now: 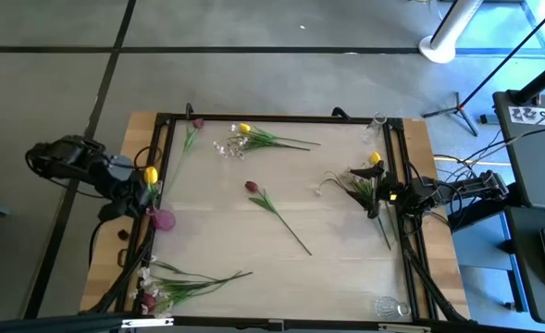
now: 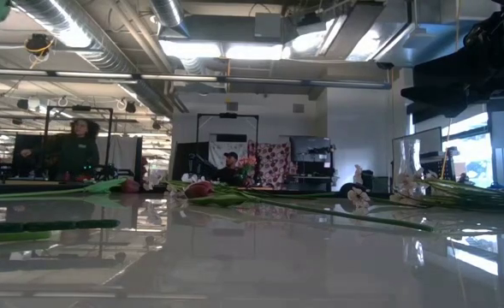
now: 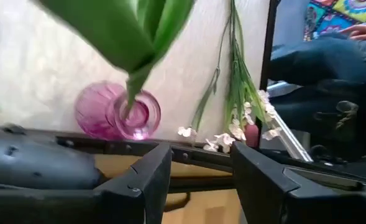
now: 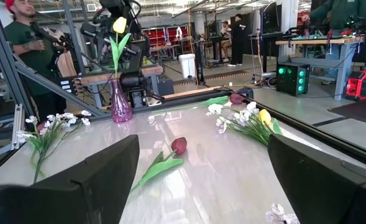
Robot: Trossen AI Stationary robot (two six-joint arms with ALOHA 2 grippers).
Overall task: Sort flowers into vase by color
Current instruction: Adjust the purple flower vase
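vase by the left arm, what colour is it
Pink-purple translucent glass; the vase shows best in the right wrist view, with a yellow tulip standing in it.

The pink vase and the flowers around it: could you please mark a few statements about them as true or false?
1. A yellow tulip stands in the pink vase. True.
2. The pink vase lies on its side. False: it stands upright at the table's left edge.
3. A dark red tulip lies alone near the middle of the table. True.
4. The right pincer is shut on that red tulip. False: its fingers are spread wide and hold nothing.
5. The left pincer is above the pink vase. True.
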